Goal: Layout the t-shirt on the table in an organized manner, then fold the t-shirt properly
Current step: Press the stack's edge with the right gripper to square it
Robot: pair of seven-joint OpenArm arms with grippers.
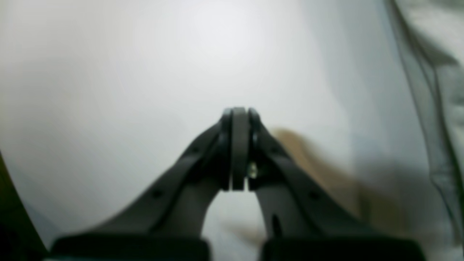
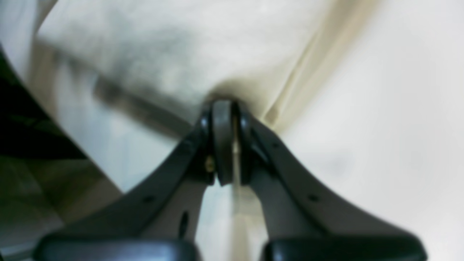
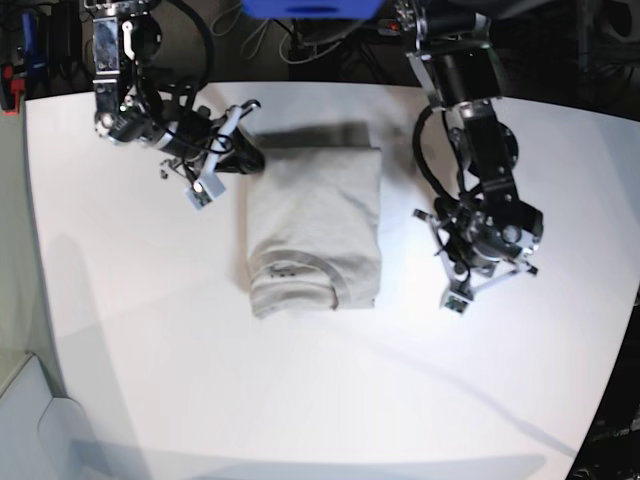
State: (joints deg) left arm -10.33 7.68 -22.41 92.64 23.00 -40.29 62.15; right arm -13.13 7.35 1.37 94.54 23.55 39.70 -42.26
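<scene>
The t-shirt [image 3: 315, 225] lies on the table [image 3: 150, 350] as a folded grey-beige rectangle, with its collar [image 3: 290, 268] at the near end. My right gripper [image 2: 224, 105] is shut on the cloth at the shirt's far left corner [image 3: 262, 160]; a strip of fabric shows between its fingers. My left gripper [image 1: 239, 112] is shut with nothing in it, hovering over bare table to the right of the shirt. In the left wrist view a shirt edge [image 1: 431, 90] runs along the right side.
A blue object [image 3: 310, 8] and cables sit beyond the table's far edge. The left arm [image 3: 480, 150] reaches down over the right half of the table. A pale surface [image 3: 40, 425] lies off the table's near left corner.
</scene>
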